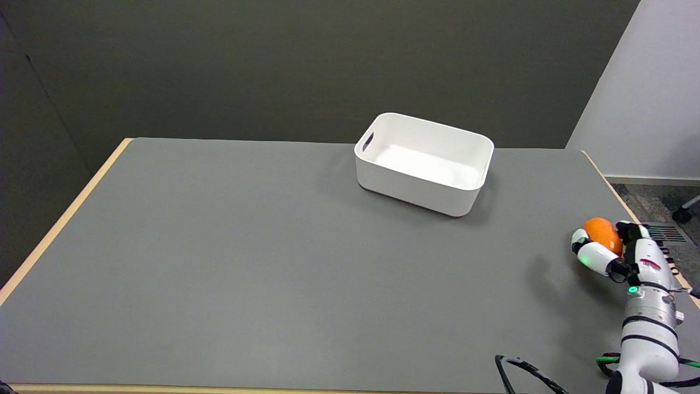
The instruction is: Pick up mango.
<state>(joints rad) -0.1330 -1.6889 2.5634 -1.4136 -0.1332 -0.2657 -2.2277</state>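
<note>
An orange mango (603, 232) sits near the table's right edge, wrapped by my right hand (612, 250). The thumb curls around its left side and the other fingers close behind it, so the hand grips the fruit. A shadow on the grey mat to the left of the hand suggests the mango is slightly off the surface, though I cannot tell for sure. The white arm reaches in from the lower right corner.
An empty white bin (424, 163) with a handle slot stands at the back centre-right of the grey table (246, 257). Black and green cables (525, 372) loop at the front right edge beside the arm's base.
</note>
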